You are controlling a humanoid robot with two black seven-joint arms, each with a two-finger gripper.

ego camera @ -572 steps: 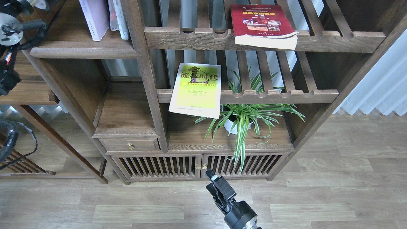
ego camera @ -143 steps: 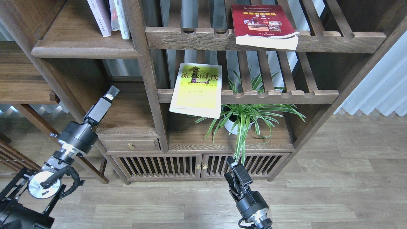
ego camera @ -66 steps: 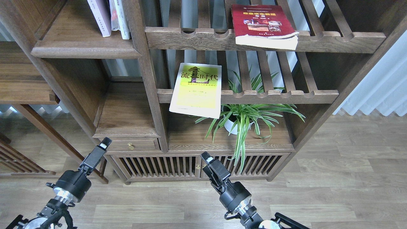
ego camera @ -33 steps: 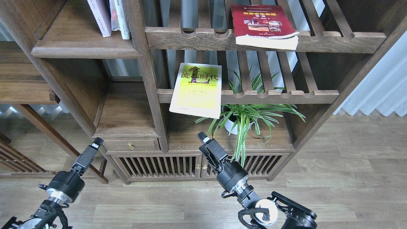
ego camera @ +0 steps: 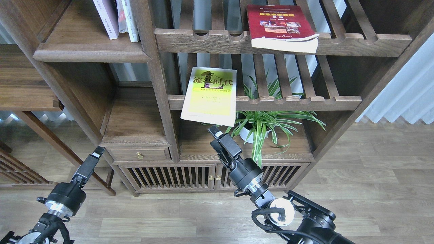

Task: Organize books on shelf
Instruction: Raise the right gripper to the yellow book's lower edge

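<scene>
The right pincer is raised just below the near edge of the yellow-green book, not touching it; whether its fingers are clenched cannot be told. That book is laid on the slatted rack above the pincer, overhanging the front rail. The dark red book is laid higher up and to the right, on the upper rack. The lavender book is stood upright far up and left, on the flat shelf. A potted plant is placed just right of the pincer. The left pincer is held low and well to the left, grasping nothing; its state cannot be told.
</scene>
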